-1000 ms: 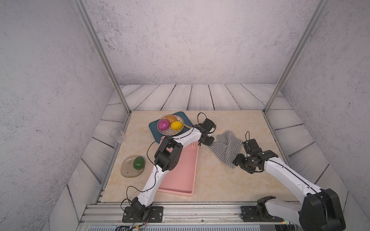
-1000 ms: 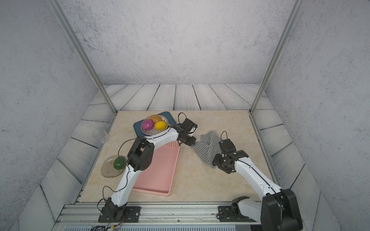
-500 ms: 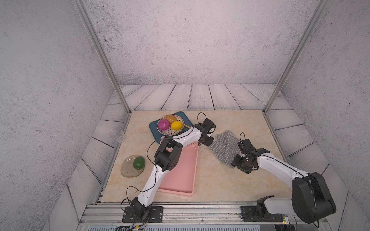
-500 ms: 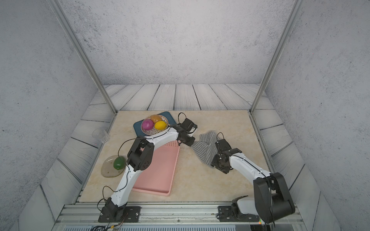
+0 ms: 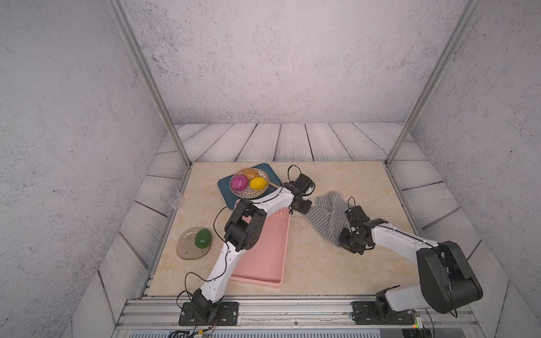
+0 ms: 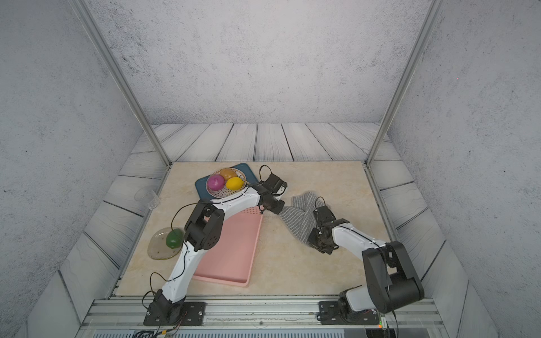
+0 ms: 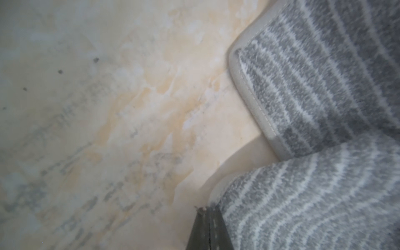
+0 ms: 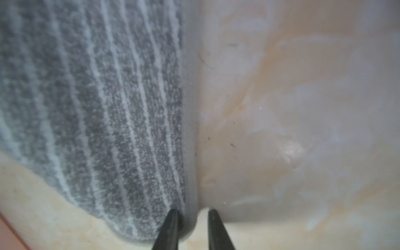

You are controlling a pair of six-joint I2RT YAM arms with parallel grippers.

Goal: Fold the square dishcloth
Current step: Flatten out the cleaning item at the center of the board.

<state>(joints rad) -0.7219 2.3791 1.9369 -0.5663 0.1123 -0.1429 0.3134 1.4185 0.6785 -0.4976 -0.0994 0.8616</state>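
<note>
**Task status.** The square dishcloth [image 5: 328, 218] lies bunched on the table [image 5: 336, 269], right of centre, between the pink basket [image 5: 263, 257] and the table's right edge. In both top views it reads as a rumpled strip. In the left wrist view one hemmed layer lies across another at an angle. I judge that no clean fold is made: edges are not matched and the cloth is not flat. The lift, the carry-over and the flattening are all left to do.

**Left gripper.** The left gripper [image 5: 304, 208] sits at the cloth corner nearest the basket's far right corner. In its wrist view the jaws are closed together at the left gripper [image 7: 206, 211] tip, with the cloth's corner meeting that tip. I read this as a pinch on that corner.

**Right gripper.** The right gripper [image 5: 347, 241] sits at the cloth end facing the table's front edge. In its wrist view the right gripper [image 8: 192, 213] straddles the grey hem with a narrow gap between the jaws. I cannot tell whether it clamps the hem.
</note>
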